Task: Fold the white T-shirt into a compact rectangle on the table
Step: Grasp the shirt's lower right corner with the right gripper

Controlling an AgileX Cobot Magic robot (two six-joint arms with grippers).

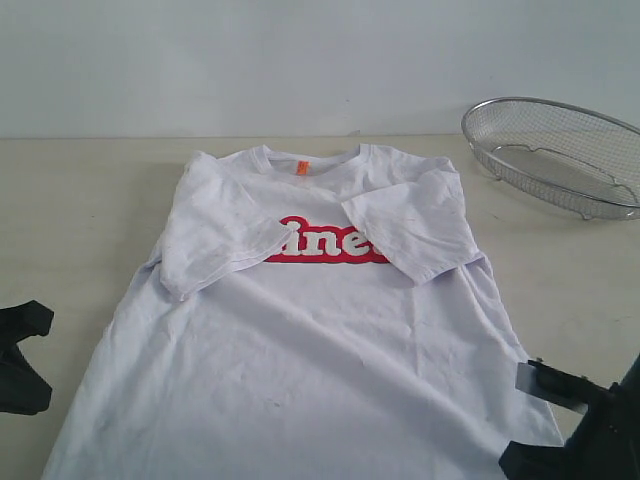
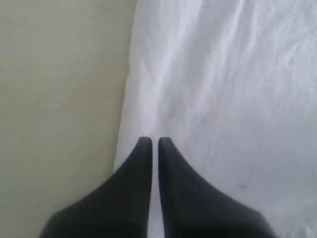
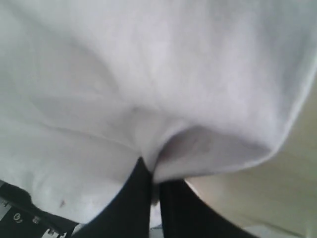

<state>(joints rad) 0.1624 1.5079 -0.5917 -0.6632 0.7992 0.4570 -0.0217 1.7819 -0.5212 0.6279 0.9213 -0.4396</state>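
Note:
The white T-shirt (image 1: 310, 340) lies flat on the table (image 1: 70, 200), chest up, with both short sleeves folded inward over the red lettering (image 1: 325, 242). An orange neck tag (image 1: 302, 167) shows at the collar. My left gripper (image 1: 22, 352) sits beside the shirt's left side; its black fingers (image 2: 141, 163) are shut with only a thin slit between them, holding nothing, and point at the shirt's edge (image 2: 130, 84). My right gripper (image 1: 540, 455) is at the shirt's lower right corner. In its wrist view it (image 3: 154, 171) is shut on a raised fold of the white cloth (image 3: 163, 89).
A round silver wire-mesh basket (image 1: 560, 150) stands at the back right of the table. Bare beige tabletop shows to the left of the shirt (image 2: 59, 99) and along the right side (image 1: 570, 290). A light grey wall (image 1: 300, 60) rises behind.

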